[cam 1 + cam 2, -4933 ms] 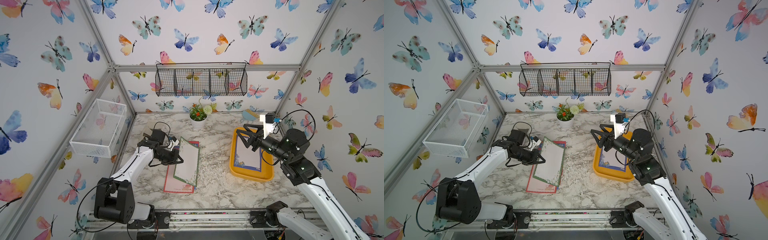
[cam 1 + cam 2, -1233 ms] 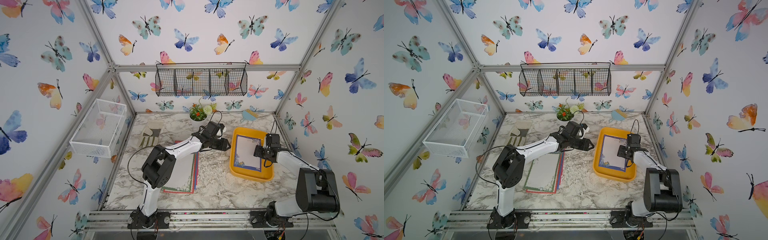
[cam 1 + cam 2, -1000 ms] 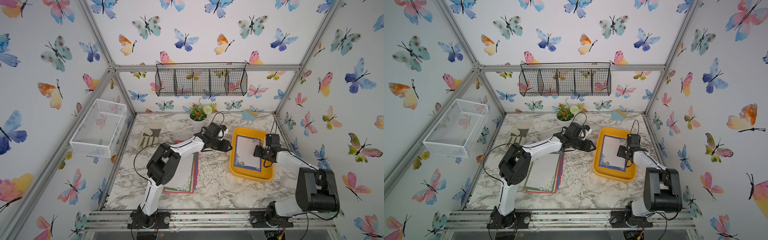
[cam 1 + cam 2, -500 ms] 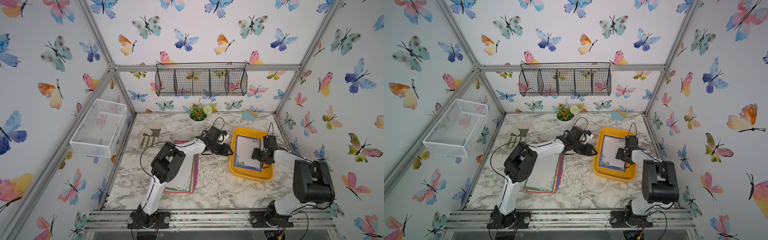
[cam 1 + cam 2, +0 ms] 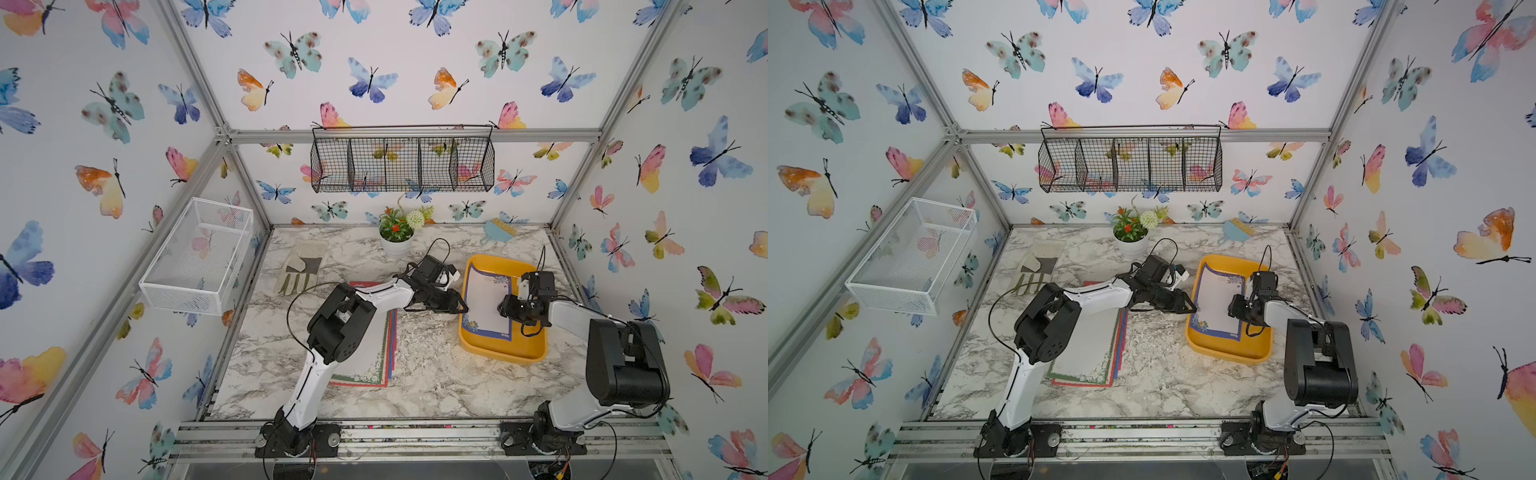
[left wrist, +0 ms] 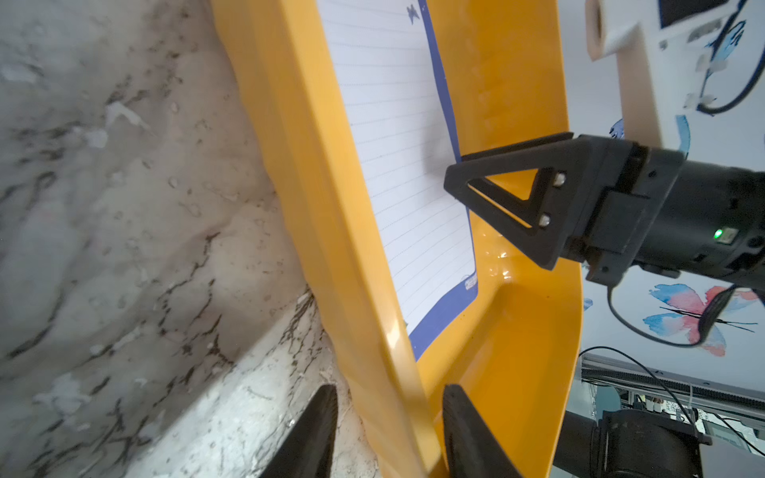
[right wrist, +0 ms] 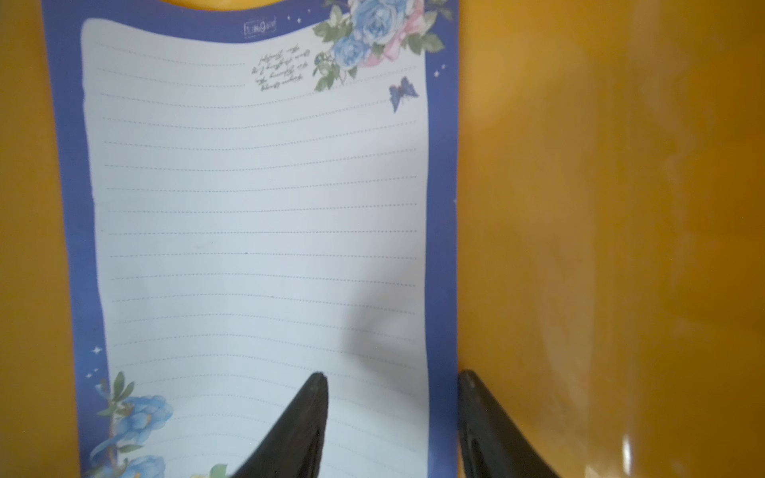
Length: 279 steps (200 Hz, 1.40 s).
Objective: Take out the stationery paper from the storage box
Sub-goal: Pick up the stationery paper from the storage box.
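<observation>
Orange storage box (image 5: 503,355): left claw (image 6: 389,389) gapes astride its wall, probably bracing — right claw (image 7: 392,374), also parted, straddles the stationery paper's (image 7: 248,207) edge.

Marble-patterned bench (image 5: 424,374) carries the yellow storage box (image 5: 498,356) at right, a stack of stationery paper (image 5: 370,365) left of it, gloves (image 5: 301,268), a potted plant (image 5: 397,245) and a blue comb (image 5: 498,228) at the back

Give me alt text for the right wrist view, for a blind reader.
A blue-bordered lined letter sheet lies in the yellow-orange storage box. The right tool has its black tips apart, one over the paper, one at its edge.
</observation>
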Motion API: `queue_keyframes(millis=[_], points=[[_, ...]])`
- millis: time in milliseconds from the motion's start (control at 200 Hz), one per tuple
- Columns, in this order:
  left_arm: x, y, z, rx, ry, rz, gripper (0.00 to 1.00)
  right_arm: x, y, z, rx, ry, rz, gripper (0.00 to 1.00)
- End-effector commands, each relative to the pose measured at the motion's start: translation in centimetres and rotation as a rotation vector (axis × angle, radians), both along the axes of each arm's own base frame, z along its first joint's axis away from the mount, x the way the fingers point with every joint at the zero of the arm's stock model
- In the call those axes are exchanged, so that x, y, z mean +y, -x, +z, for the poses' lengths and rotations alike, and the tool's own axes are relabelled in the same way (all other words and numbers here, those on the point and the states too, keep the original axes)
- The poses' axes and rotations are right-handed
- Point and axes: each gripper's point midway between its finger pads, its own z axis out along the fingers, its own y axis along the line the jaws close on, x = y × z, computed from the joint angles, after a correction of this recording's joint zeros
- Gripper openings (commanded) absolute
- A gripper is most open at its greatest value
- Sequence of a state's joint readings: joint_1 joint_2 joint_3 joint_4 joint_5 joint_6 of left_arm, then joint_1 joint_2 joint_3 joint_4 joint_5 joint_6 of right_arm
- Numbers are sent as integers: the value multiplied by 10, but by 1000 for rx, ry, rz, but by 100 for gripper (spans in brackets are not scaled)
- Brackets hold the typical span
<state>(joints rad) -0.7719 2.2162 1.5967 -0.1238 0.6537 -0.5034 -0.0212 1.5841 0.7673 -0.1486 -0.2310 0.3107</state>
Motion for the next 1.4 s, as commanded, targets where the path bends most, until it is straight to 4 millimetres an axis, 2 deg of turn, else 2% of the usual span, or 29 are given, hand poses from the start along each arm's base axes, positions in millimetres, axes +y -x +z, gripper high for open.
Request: queue_keyframes(millis=[0, 240, 561, 741, 1071, 1246, 1391], points=[[-4, 0, -9, 23, -4, -9, 42, 12, 2, 5, -29, -80, 44, 52], [-4, 0, -14, 33, -15, -6, 37, 22, 1, 23, -94, -205, 67, 47], [-4, -3, -15, 30, -19, 7, 31, 47, 3, 54, -197, -433, 126, 41], [-5, -2, -19, 45, -24, 12, 31, 50, 4, 44, -137, -467, 116, 43], [-6, 0, -22, 55, -27, 9, 29, 42, 3, 27, -84, -437, 55, 45], [-6, 1, -23, 56, -28, 7, 29, 42, -1, 27, -96, -469, 22, 38], [-6, 1, -20, 49, -27, 6, 34, 38, -2, 17, -56, -445, -5, 37]])
